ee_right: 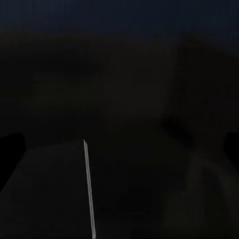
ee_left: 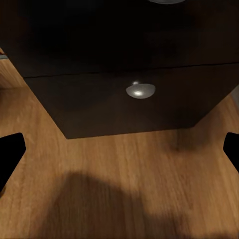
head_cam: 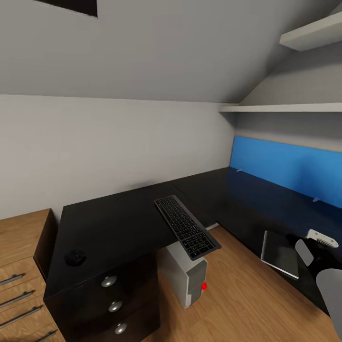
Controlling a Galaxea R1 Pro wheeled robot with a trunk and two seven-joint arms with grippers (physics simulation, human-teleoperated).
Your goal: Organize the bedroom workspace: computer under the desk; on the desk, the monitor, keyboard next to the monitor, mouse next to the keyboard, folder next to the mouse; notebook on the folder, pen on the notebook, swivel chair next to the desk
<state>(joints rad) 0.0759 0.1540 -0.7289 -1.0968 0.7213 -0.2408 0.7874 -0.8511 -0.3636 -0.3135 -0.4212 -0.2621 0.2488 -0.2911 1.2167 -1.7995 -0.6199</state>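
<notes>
Found the keyboard (head_cam: 186, 227) already on the desk (head_cam: 118, 218), set at a slant by the inner corner with its near end overhanging the edge. Noted the computer (head_cam: 185, 278) on the floor directly below that overhang, under the desk as asked. Spotted the mouse (head_cam: 75, 258) on the near left of the desktop, well apart from the keyboard, so probably still to be brought alongside it. Made out a thin flat book with a pale edge, taken for the notebook (head_cam: 280, 254), lying at the near edge of the right wing, with nothing under it or on it. Judged the task roughly in its early half: keyboard, computer and perhaps mouse settled, the stacking not yet done. Could not judge the monitor, folder, pen or swivel chair from these views. Placed the right gripper (head_cam: 317, 268) low over the right wing, just beside the notebook, looking down on the dark top; appeared spread and empty, though too dark there to be certain. Placed the left gripper (ee_left: 119, 149) low near the wooden floor (ee_left: 124, 199), facing a black drawer and its silver knob (ee_left: 140, 90), fingers wide apart and holding nothing.
</notes>
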